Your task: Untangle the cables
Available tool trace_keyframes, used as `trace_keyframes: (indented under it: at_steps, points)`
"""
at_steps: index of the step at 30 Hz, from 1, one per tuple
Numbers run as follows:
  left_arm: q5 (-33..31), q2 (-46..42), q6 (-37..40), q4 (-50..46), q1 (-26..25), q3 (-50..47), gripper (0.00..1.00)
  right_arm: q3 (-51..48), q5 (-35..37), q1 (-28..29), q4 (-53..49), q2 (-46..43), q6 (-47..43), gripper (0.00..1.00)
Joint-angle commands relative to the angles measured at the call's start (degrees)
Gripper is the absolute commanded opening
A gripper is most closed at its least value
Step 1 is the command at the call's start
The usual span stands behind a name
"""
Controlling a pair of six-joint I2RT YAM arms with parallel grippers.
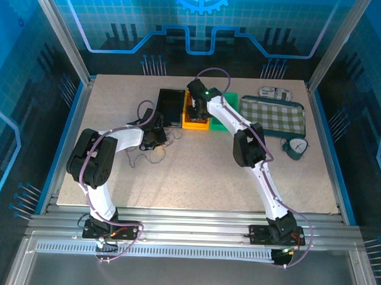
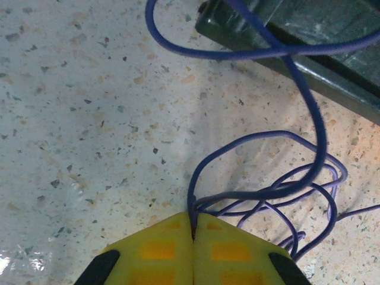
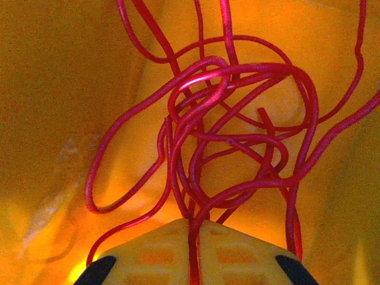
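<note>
Several thin blue cables lie looped on the speckled table beside the black bin. My left gripper is shut on one of them, its yellow fingers pinched together around the wire. From above, the left gripper sits by the dark cable bunch left of the bins. Several red cables hang in a tangle inside the orange bin. My right gripper is shut on red strands that run down between its fingers. In the top view the right gripper reaches into the orange bin.
A black bin stands left of the orange one and a green bin right of it. A checked pouch lies at the back right, with a small white object behind it and a dark round item in front.
</note>
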Motion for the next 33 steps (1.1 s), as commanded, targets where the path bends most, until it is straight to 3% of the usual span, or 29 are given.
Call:
trace_keyframes:
  at_steps: [1, 16, 23, 33]
  points:
    - [0.72, 1.21, 1.35, -2.08, -0.07, 1.07, 0.00, 0.22, 1.74, 0.10, -4.29, 2.17, -1.26, 0.09]
    - [1.64, 1.92, 1.33, -1.87, -0.16, 1.41, 0.00, -9.54, 6.09, -0.05, -6.23, -0.20, -1.68, 0.13]
    - [2.62, 2.45, 1.86, -1.72, -0.16, 1.86, 0.00, -11.48, 4.95, -0.46, -5.80, -0.54, -1.59, 0.18]
    - [3.17, 2.52, 2.47, -1.37, -0.25, 1.95, 0.00, -14.12, 1.55, -0.43, 5.15, -8.44, -2.77, 0.31]
